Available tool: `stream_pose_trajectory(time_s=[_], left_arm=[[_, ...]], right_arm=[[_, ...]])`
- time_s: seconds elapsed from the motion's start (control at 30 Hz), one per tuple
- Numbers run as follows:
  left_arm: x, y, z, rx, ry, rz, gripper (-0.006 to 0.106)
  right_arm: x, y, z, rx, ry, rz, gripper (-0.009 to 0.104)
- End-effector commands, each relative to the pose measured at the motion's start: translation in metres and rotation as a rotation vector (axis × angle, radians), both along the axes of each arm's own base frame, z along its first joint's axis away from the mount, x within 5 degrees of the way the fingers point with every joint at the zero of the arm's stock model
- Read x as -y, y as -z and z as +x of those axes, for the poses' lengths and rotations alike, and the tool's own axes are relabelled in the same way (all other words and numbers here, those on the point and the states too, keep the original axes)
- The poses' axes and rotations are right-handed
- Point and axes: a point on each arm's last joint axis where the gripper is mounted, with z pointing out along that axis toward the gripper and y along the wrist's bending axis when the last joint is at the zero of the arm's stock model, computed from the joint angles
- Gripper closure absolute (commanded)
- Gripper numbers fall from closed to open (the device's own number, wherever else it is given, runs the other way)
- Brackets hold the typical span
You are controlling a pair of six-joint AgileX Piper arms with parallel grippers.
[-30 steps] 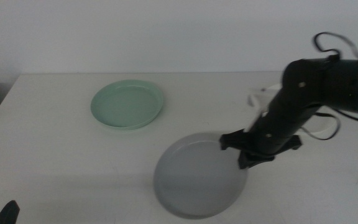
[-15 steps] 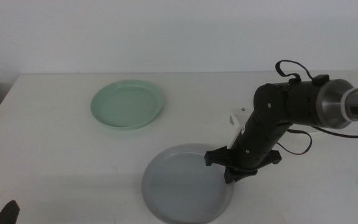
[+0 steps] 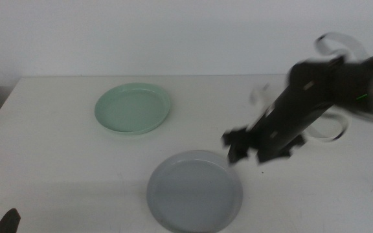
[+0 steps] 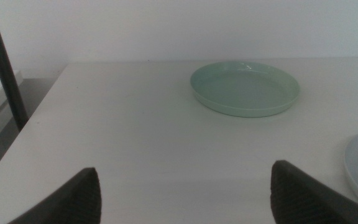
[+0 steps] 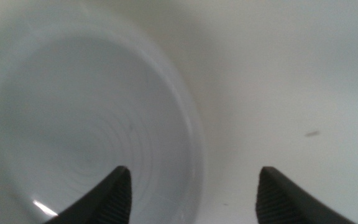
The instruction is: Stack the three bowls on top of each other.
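The right gripper (image 3: 241, 147) hangs above the table (image 3: 57, 162) just past the far right rim of the grey bowl (image 3: 195, 191), blurred in the middle view. In its own wrist view the right gripper (image 5: 191, 186) has its 2 dark jaws spread wide and released, with nothing between them; the rim of the grey bowl (image 5: 73, 118) runs below the gap.

The grey bowl lies flat near the front edge of the table, well apart from the mint green bowl (image 3: 133, 107), which sits farther back and to the left.

The left gripper (image 4: 185, 193) waits raised at the front left corner, jaws wide apart and empty, facing the mint green bowl (image 4: 245, 87). Only 2 bowls are in view.
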Motion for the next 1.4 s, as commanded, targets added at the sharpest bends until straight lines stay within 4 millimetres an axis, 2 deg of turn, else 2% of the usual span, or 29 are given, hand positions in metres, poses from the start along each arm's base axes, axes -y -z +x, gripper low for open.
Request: stream_pose_trajectory(time_s=[0.0,0.13,0.23,0.33,0.5,0.67,0.87,0.97,1.23,1.37], left_arm=[[0.0,-0.009,0.0,0.088,0.003,-0.029,-0.004],[0.0,-0.009,0.0,0.088,0.003,-0.029,-0.004],[0.0,-0.009,0.0,0.088,0.003,-0.029,-0.004],[0.0,-0.009,0.0,0.088,0.003,-0.029,-0.004],[0.0,-0.009,0.0,0.088,0.003,-0.029,-0.004],[0.0,-0.009,0.0,0.088,0.003,-0.029,-0.004],[0.0,-0.009,0.0,0.088,0.003,-0.029,-0.004],[0.0,-0.009,0.0,0.088,0.003,-0.029,-0.004],[0.0,-0.009,0.0,0.088,0.003,-0.029,-0.004],[0.0,-0.009,0.0,0.088,0.003,-0.029,-0.004]], right_arm=[[0.026,-0.064,0.001,0.179,0.058,0.063,0.039],[0.077,-0.111,0.01,0.245,0.163,0.047,0.038],[0.116,-0.136,0.024,0.283,0.253,0.009,0.038],[0.147,-0.16,0.037,0.343,0.311,-0.037,0.038],[0.182,-0.179,0.063,0.361,0.373,-0.083,0.038],[0.21,-0.165,0.1,0.332,0.411,-0.131,0.038],[0.243,-0.116,0.14,0.213,0.464,-0.14,0.039],[0.254,-0.09,0.154,0.166,0.478,-0.145,0.039],[0.259,-0.028,0.174,0.056,0.467,-0.146,0.041],[0.257,-0.01,0.181,0.041,0.466,-0.116,0.046]])
